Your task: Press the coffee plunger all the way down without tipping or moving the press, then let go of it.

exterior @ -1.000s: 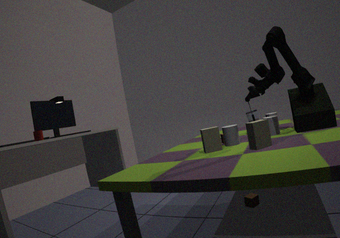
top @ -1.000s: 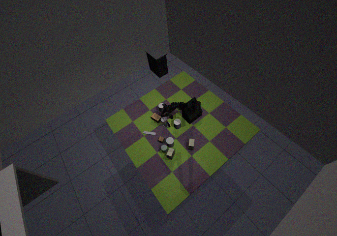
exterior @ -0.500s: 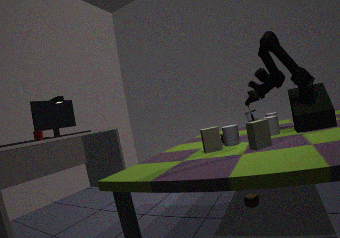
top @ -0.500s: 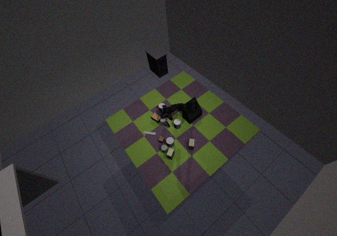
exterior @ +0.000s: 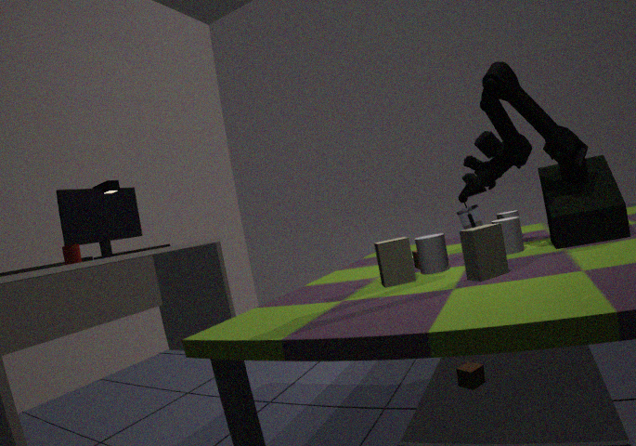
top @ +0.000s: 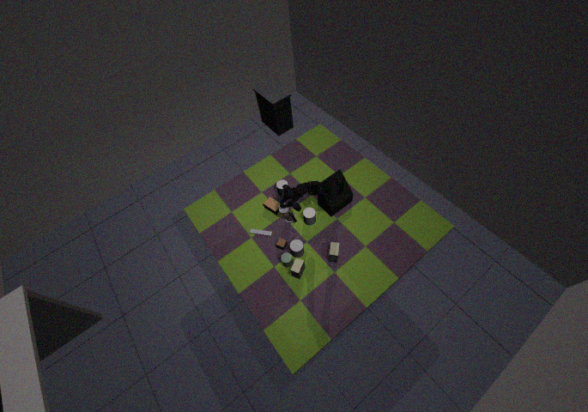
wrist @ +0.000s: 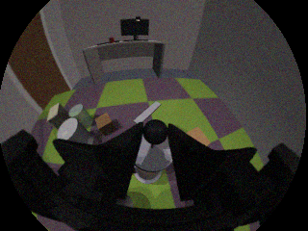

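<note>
The coffee press (exterior: pixel 469 217) (wrist: pixel 150 166) has a clear body and a pale base ring. It leans in the exterior view, its lid sloping. The black plunger knob (wrist: pixel 155 133) stands above the lid, with a short piece of thin rod (exterior: pixel 465 203) showing between them. My gripper (exterior: pixel 462 199) (wrist: pixel 155 126) is shut on the knob, one finger on each side, above the press. The lower part of the press is hidden behind a block in the exterior view. In the top view the press is small and partly covered by the gripper.
White cylinders (top: pixel 309 215) (top: pixel 281 184) stand close on both sides of the press. An orange block (top: pixel 271 204) (wrist: pixel 197 136) lies near it. A white bar (top: pixel 261 232) (wrist: pixel 147 112), a small brown block (top: pixel 281 243) (wrist: pixel 104 122), another white cylinder (top: pixel 296 247) and beige blocks (exterior: pixel 395 263) (exterior: pixel 484 252) stand farther out.
</note>
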Robot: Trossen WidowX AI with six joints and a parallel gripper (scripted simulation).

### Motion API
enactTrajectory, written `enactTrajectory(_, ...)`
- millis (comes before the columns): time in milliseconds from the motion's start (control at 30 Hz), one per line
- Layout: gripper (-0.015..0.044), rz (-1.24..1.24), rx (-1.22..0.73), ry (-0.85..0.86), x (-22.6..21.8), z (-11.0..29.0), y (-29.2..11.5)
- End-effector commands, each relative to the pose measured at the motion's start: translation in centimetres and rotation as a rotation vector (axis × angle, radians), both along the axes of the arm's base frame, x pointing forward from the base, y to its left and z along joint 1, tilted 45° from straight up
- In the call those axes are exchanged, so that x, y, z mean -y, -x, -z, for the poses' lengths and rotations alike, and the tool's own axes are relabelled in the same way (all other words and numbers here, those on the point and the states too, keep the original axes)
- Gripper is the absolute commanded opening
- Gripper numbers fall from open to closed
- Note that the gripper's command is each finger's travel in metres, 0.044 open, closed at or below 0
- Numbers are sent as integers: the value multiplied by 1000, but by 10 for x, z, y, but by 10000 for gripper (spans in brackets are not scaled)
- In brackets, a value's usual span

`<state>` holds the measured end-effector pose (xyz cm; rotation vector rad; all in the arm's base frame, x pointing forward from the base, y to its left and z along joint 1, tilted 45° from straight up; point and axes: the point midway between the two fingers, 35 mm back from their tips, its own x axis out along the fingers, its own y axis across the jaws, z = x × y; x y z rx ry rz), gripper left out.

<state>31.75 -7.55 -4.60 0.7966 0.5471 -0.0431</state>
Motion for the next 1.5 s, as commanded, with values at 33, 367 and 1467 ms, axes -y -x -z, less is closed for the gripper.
enactTrajectory(33,117,-21,-27,-31,-8,7,1)
enactTrajectory(367,117,-21,-27,-31,-6,8,-2)
enactTrajectory(1467,170,-14,-14,-15,-1,5,-6)
